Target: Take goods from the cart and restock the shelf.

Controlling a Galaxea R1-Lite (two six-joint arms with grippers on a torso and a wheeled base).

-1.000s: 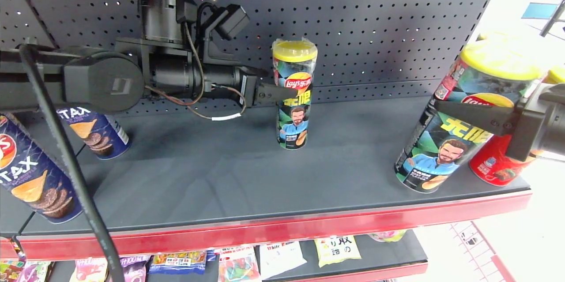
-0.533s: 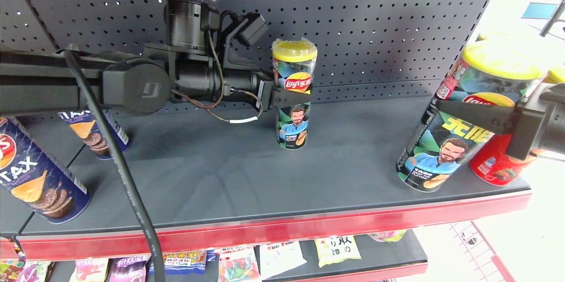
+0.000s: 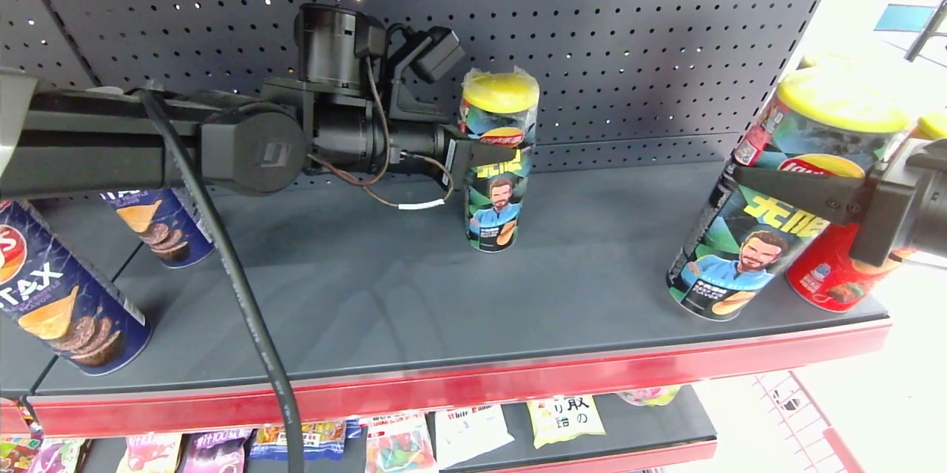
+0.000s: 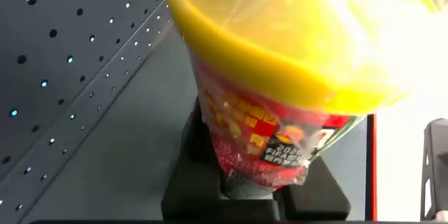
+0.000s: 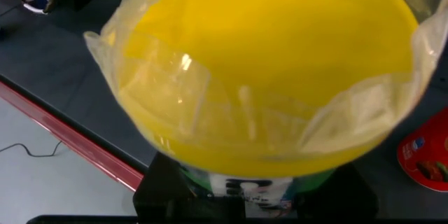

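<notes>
Head view: left hand (image 3: 490,155) comes in from frame left and is clamped on the centre can (image 3: 494,199), yellow lid, mid-frame. Its base sits on the grey shelf (image 3: 355,295) close to the pegboard (image 3: 629,29), top leaning a touch to frame right. Right hand (image 3: 788,192), at the right edge, grips tight round the second can (image 3: 729,251), also yellow-lidded and tilted. Its base is by the shelf's red front lip; can't tell if it touches. Red can (image 3: 828,280) just behind it. Near blue can (image 3: 63,295) lower left, far blue can (image 3: 159,225) behind it. Snack bags (image 3: 473,432) along the bottom edge.

Left wrist view adds what head view can't: a red side to the centre can (image 4: 266,147), clear wrap over the lid, and black fingers (image 4: 199,182) pressed on either side.

Right wrist view looks down on the second can (image 5: 266,63), w/ wrap bunched at the rim. Red can (image 5: 423,157) at the right edge.
</notes>
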